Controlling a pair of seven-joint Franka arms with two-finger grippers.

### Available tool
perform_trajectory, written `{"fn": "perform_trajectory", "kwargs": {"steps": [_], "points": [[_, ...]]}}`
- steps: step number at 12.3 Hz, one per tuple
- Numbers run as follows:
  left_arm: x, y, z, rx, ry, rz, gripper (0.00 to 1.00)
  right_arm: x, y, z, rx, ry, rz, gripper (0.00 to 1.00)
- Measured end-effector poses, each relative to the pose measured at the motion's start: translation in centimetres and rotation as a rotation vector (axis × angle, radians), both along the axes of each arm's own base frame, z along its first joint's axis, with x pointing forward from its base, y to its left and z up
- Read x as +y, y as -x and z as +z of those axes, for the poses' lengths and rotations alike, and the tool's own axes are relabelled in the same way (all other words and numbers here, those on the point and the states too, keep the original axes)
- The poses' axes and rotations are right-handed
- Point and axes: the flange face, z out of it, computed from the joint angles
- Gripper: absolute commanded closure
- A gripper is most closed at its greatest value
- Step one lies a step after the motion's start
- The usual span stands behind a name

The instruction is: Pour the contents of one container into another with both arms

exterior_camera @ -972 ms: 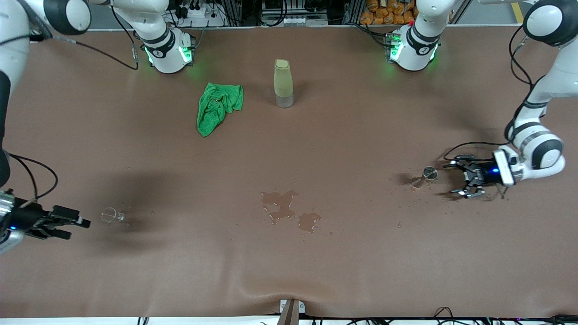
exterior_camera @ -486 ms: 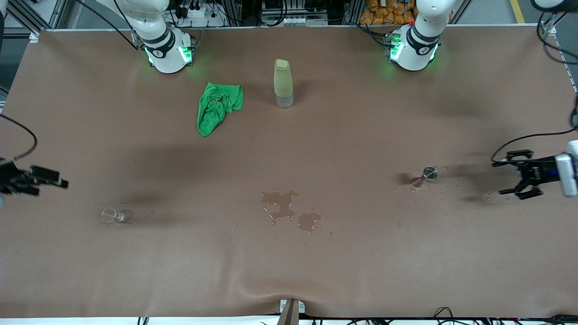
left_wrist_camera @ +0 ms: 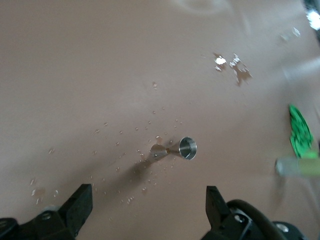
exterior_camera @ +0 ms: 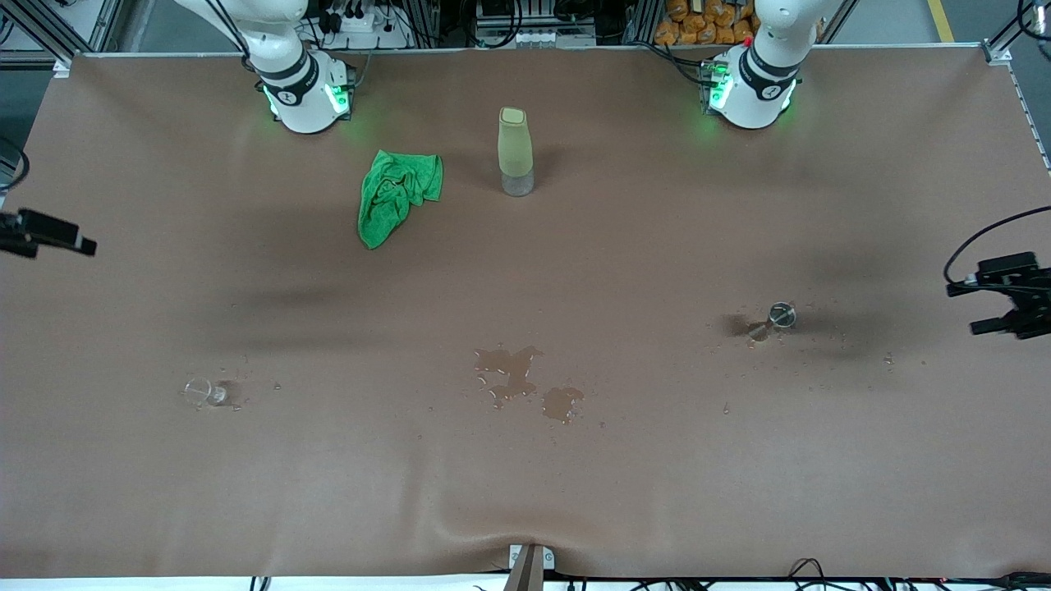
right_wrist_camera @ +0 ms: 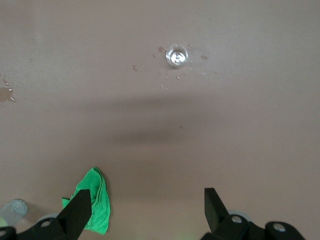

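Tiny clear glass cup stands lower left of front frame on brown tabletop, droplets around. Small silvery hourglass jigger mid-right, nothing touching it.

Right gripper at frame's left edge, left gripper at right edge; both jaws apart, empty, well clear of vessels. Spill puddle at centre: pour judged done.

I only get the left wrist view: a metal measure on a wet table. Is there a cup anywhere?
Observer: Yes, a clear cup stands toward the right arm's end of the table, nearer the front camera than the cloth.
Visitor: Is anything holding it?
Observer: No. The right hand hangs open and empty above that end, apart from the cup.
Visitor: And where is my camera's hand?
Observer: The left hand hangs open over the left arm's end of the table, apart from the jigger.
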Motion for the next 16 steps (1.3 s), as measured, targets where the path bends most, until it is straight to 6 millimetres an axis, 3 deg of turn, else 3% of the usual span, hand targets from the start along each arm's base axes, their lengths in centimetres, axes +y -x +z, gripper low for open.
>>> {"fn": "perform_trajectory", "kwargs": {"steps": [3, 6, 8, 10, 14, 16], "points": [[-2.2, 0.0, 4.5, 0.114, -0.102, 0.159, 0.0, 1.7, 2.2, 2.5, 0.031, 0.019, -0.08, 0.0], [-7.1, -0.4, 8.2, 0.183, -0.232, 0.247, 0.0, 3.5, 3.0, 3.6, 0.055, 0.024, -0.082, 0.0], [-9.5, -0.3, 10.2, 0.19, -0.287, 0.286, 0.0, 3.6, 3.3, 4.7, 0.035, 0.057, -0.059, 0.0], [-11.3, 0.0, 11.9, 0.194, -0.336, 0.324, 0.0, 4.3, 3.3, 5.9, 0.007, 0.105, -0.006, 0.0], [-18.0, 0.1, 14.5, 0.169, -0.45, 0.329, 0.0, 5.0, 2.7, 6.8, -0.054, 0.123, 0.018, 0.0], [-20.0, 0.6, 15.8, 0.142, -0.479, 0.324, 0.0, 4.9, 2.6, 7.4, -0.083, 0.126, 0.016, 0.0]]}}
